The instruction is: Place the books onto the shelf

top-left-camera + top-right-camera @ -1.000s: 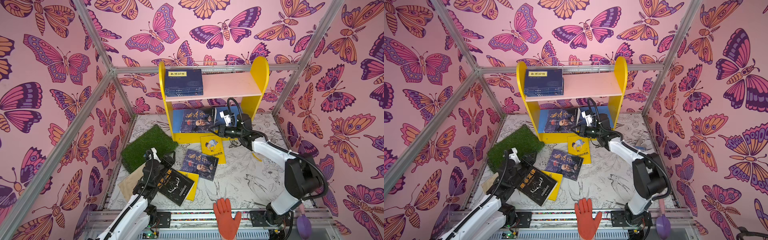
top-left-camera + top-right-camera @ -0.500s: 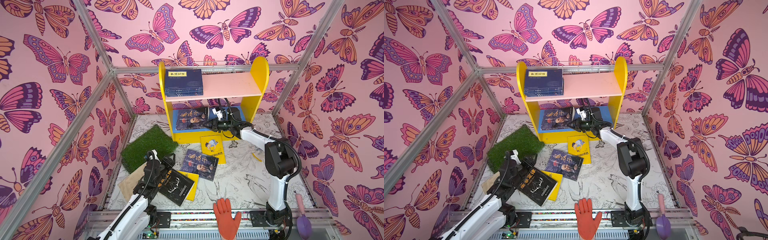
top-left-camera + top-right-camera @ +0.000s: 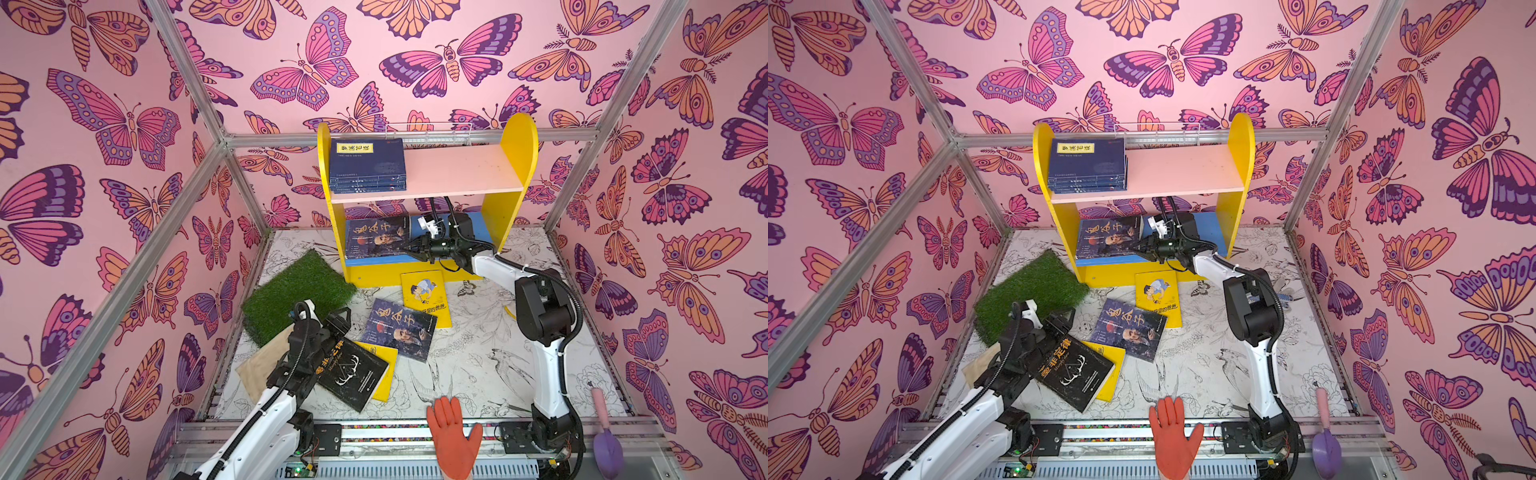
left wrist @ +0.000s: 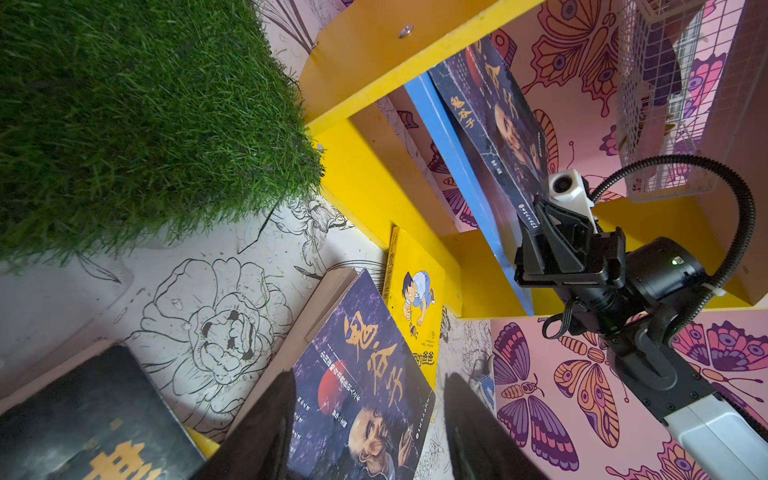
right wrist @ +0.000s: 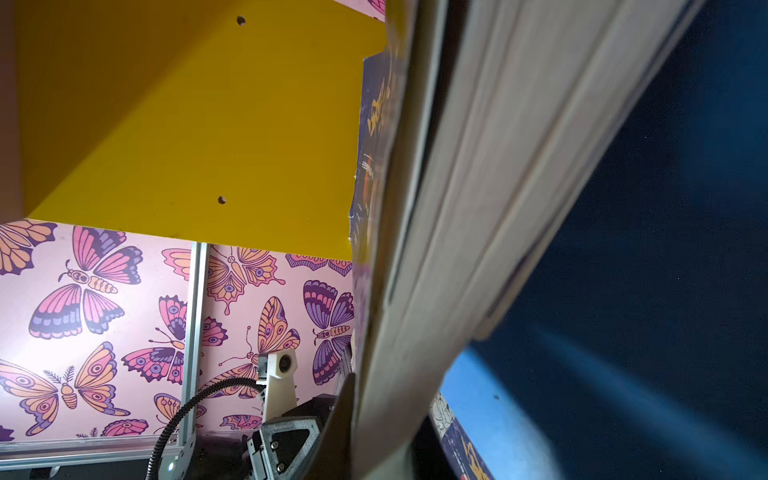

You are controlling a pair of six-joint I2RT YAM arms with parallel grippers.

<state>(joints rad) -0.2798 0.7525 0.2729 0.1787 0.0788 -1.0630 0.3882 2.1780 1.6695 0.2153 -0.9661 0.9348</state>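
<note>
Well, the bench [image 3: 478, 365] holds four unshelved books: a black book [image 3: 353, 372], a second portrait copy [image 3: 401, 328], a yellow book [image 3: 426, 295] at the shelf's foot, and another yellow cover [image 3: 384, 365] under the black book. The shelf [image 3: 517, 158] stands at the back, with a navy stack [image 3: 368, 166] lying flat on its pink upper board. The mat [image 3: 299, 291] lies near its foot and is no concern of mine. A portrait book [image 3: 376, 237] sits tilted on the blue lower board with my right fingers [image 4: 559, 237] clamped on its edge, so I judge I'm mid-placement. Next I should lay it flat, let go, and back out under the pink board without dragging it. My left fingers [image 4: 473, 432] stand apart and empty, aimed at the second portrait copy.
</note>
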